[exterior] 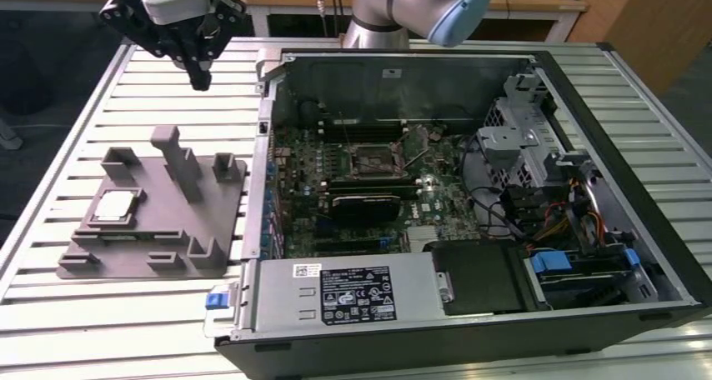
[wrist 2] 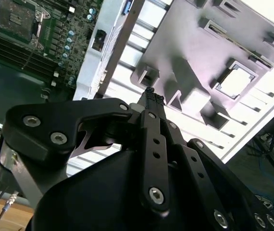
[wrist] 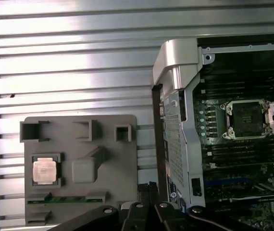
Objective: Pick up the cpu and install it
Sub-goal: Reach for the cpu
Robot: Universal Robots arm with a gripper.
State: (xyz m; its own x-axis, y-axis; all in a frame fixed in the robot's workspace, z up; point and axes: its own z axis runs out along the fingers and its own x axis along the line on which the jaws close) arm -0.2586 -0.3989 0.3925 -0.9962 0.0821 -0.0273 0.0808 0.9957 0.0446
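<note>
Claw [exterior: 200, 82] clenched, empty (hovering apart); cpu [exterior: 116, 207] lies in grey tray [exterior: 167, 230] beside open case [exterior: 468, 67].

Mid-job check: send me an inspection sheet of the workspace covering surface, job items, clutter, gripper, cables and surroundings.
Surface: slatted metal table, carrying the grey tray and the open computer case.
Job's things: the cpu lies flat, silver side up, in a tray pocket. The motherboard socket looks unoccupied.
Clutter: a thin green board lies in another tray slot.
Grippers: the gripper is shut and holds nothing, raised over the table, apart from the tray and the cpu.
Cables: coloured wire bundles inside the case, toward the exterior view's right.
Surroundings: wooden furniture beyond the table.
</note>
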